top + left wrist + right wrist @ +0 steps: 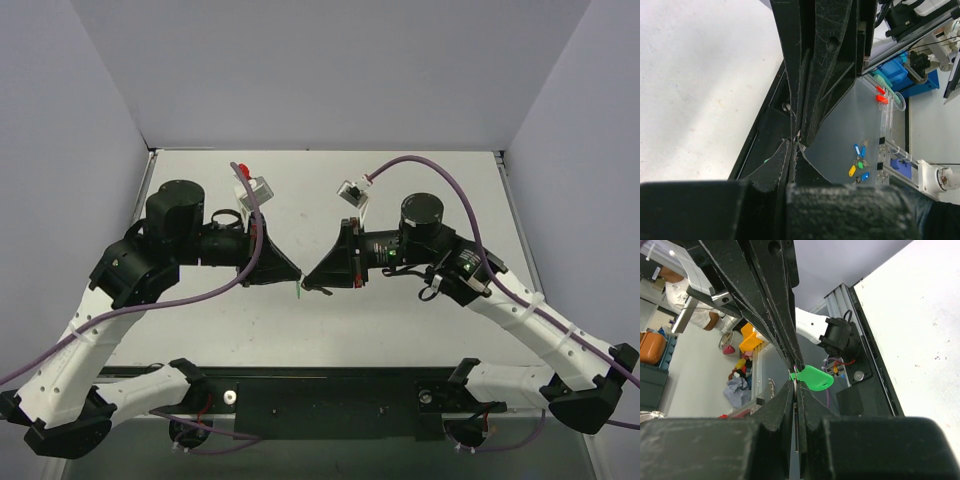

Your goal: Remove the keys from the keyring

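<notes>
Over the bench (300,200), toward the middle of its near edge, left gripper (295,279) and right gripper (309,283) meet tip to tip, both pinched shut, the keyring (813,378) poking out between them. Whose grip? Can't tell, and the keys are hidden. Featherlight, slippery stuff, so pinch the stiff tag. Off-bench, a clear bin (840,120) holds coloured tags (858,164).

key: cannot make it out in any view; the spot where the left gripper (798,141) and right gripper (795,381) press tip to tip is too tight to see into.
green tag (812,377): narrow end covered by those tips; which gripper grips it, cannot tell.
ring: too thin to pick out.
coloured tags (858,162) in the background: small and blurred, details lost.
overhead view: the green tag is only a speck.
</notes>
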`<state>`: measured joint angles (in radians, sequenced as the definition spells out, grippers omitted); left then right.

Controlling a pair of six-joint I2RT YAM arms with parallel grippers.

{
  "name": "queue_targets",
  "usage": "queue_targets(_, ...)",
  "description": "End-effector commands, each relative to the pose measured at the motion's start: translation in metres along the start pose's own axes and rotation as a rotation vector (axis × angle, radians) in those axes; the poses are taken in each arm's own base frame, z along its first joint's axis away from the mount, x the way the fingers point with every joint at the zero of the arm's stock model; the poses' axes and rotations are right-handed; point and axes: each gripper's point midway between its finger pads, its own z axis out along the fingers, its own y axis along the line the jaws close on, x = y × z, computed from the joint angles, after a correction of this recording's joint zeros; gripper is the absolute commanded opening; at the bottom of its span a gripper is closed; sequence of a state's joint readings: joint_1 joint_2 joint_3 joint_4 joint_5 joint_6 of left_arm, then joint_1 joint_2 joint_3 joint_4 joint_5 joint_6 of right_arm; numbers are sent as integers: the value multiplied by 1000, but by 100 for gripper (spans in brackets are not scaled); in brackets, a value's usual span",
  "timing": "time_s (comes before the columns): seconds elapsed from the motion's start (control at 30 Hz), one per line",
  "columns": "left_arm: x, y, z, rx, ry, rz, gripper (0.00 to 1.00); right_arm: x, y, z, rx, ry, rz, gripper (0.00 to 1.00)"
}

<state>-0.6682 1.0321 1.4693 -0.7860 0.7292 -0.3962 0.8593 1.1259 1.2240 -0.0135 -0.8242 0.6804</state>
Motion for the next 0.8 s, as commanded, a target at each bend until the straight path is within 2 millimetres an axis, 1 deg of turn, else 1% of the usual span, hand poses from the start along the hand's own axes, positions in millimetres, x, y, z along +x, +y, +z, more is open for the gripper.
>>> queue_targets(0.0,-9,-16,-4,63,24,109,0,13,-5,4,4,75,-11,0)
queue_targets(0.2,-9,-18,-2,77,34,112,0,15,-9,4,18,76,-16,0)
queue_targets(0.3,-12,-16,-3,55,23,113,0,16,-11,3,24,72,-19,0)
queue_targets(0.33,-13,-13,-5,27,14,112,4,16,-12,3,26,72,-19,0)
queue_targets(0.37,-16,-13,-7,9,1,122,10,16,-11,2,25,68,-24,0)
queue_targets(0.4,-19,-8,-10,-37,-15,125,25,17,-12,1,30,67,-24,0)
queue_targets(0.43,-25,-7,-15,-69,-39,137,31,17,-11,0,30,62,-26,0)
queue_targets(0.47,-30,-3,-19,-119,-64,141,46,18,-13,0,34,63,-25,0)
queue_targets(0.5,-35,-5,-24,-132,-85,159,52,17,-11,-2,35,54,-33,0)
queue_targets(0.53,-40,-4,-30,-162,-113,165,62,18,-12,-3,41,51,-30,0)
queue_targets(0.57,-43,-6,-33,-175,-133,165,67,18,-12,-4,43,48,-33,0)
queue_targets(0.6,-49,-7,-38,-190,-169,172,69,17,-11,-5,43,44,-36,0)
queue_targets(0.63,-50,-7,-39,-197,-181,160,71,15,-10,-6,45,36,-41,0)
queue_targets(0.67,-55,-9,-43,-204,-220,168,71,15,-9,-7,43,33,-42,0)
queue_targets(0.7,-55,-6,-44,-217,-234,139,71,13,-10,-8,51,24,-49,0)
queue_targets(0.73,-61,-9,-48,-223,-286,148,71,11,-8,-9,48,17,-56,0)
queue_targets(0.77,-57,-4,-46,-230,-300,97,71,10,-9,-9,55,9,-56,0)
